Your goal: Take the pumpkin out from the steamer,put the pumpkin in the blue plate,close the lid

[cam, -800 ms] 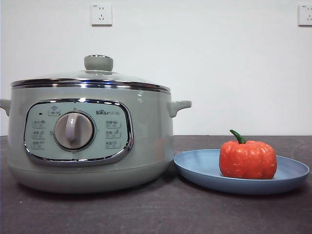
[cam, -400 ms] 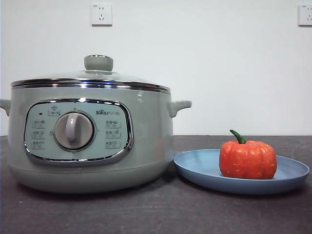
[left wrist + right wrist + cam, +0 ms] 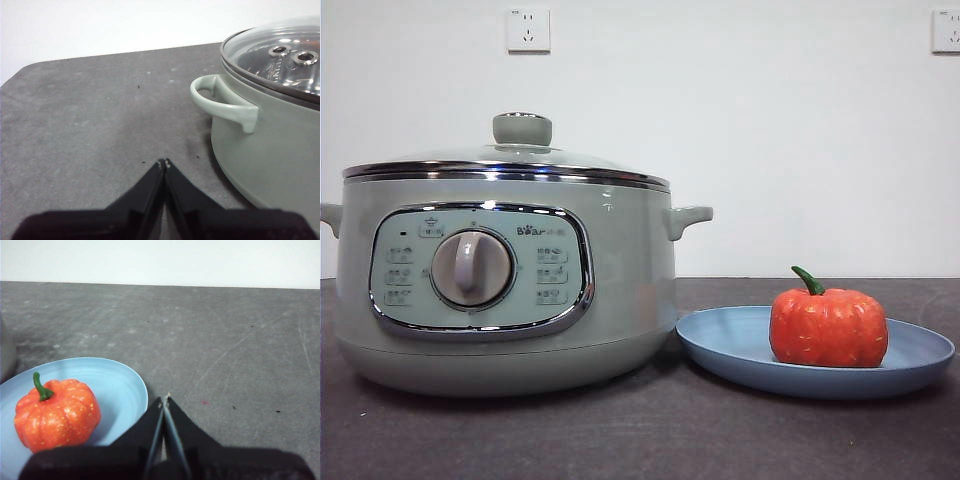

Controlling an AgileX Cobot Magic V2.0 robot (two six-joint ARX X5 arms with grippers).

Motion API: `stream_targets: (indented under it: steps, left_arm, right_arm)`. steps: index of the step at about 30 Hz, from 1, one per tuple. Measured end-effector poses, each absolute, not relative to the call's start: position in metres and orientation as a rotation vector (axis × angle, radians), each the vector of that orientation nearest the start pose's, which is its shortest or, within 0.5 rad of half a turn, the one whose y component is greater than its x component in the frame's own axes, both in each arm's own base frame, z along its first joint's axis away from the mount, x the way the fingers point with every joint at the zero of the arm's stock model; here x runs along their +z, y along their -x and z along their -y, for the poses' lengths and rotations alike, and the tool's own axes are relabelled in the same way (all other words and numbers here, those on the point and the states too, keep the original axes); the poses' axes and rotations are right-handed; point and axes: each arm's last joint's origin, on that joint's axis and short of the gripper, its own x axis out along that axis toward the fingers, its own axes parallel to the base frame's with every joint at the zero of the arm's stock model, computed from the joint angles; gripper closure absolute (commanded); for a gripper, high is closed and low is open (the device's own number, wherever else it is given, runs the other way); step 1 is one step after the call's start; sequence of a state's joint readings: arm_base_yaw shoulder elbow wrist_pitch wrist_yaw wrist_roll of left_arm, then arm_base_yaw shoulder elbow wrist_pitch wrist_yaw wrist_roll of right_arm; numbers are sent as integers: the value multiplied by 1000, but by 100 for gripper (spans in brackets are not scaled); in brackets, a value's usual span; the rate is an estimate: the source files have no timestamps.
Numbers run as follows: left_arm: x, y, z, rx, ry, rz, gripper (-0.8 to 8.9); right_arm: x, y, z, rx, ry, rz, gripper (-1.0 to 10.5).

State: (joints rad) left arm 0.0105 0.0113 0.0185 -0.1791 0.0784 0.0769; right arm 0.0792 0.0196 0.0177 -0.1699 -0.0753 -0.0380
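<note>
The sage-green steamer (image 3: pixel 510 280) stands on the left of the dark table with the glass lid (image 3: pixel 520 150) seated on it. The orange-red pumpkin (image 3: pixel 828 325) sits upright in the blue plate (image 3: pixel 730 345) to its right. In the left wrist view my left gripper (image 3: pixel 164 164) is shut and empty, low beside the steamer's side handle (image 3: pixel 225 102); the lid (image 3: pixel 280 55) shows closed. In the right wrist view my right gripper (image 3: pixel 165 399) is shut and empty beside the blue plate (image 3: pixel 120 385), apart from the pumpkin (image 3: pixel 57 412). Neither gripper shows in the front view.
Two wall sockets (image 3: pixel 528 29) sit high on the white wall behind. The dark grey tabletop (image 3: pixel 90 110) stretches to the left of the steamer and to the right of the plate (image 3: pixel 240 350).
</note>
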Motion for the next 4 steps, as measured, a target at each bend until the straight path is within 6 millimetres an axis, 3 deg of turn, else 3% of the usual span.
stream_targets:
  steps: [4]
  left_arm:
    - [152,-96,1,-74,-69,-169,816]
  right_arm:
    - [152,-96,-10,157,38,-169,963]
